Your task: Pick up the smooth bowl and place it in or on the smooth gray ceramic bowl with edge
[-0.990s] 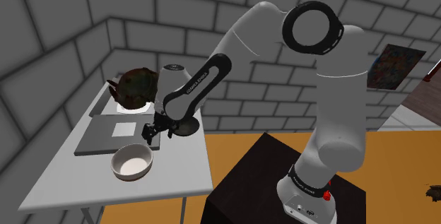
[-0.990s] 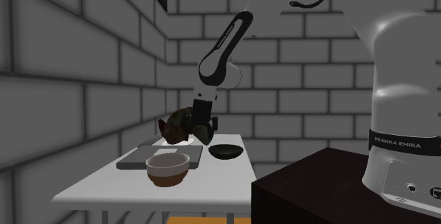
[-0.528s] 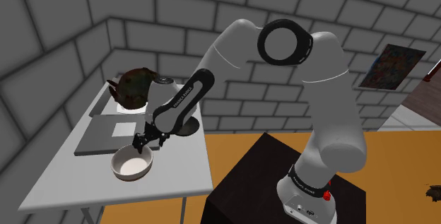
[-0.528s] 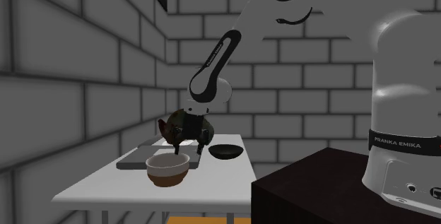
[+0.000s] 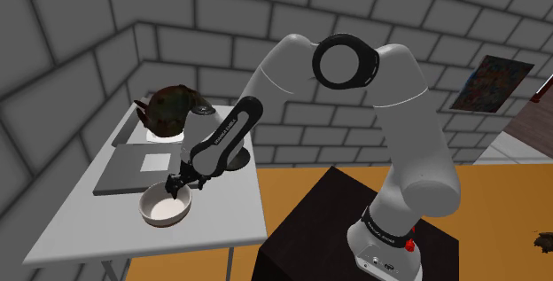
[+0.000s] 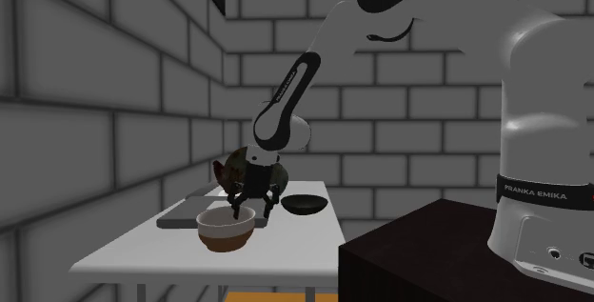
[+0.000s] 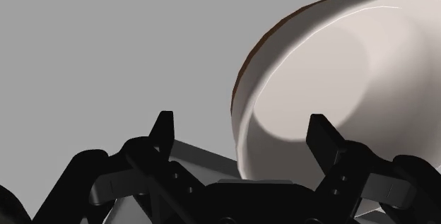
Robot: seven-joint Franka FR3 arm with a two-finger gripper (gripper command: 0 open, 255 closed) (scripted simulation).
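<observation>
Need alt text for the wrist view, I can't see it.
The black two-finger gripper is open, its fingers straddling the rim of a round bowl, white inside and brown outside: one finger over its hollow, the other outside. The bowl sits on a plain grey tabletop.

The bowl (image 7: 339, 81) is smooth and a bit shiny, pale inside and brown outside. My gripper (image 7: 240, 124) beside it looks plain, dull black. The table (image 5: 106, 226) under the bowl is flat, dull grey. The wall (image 5: 71, 40) behind the bowl looks like brick.
</observation>
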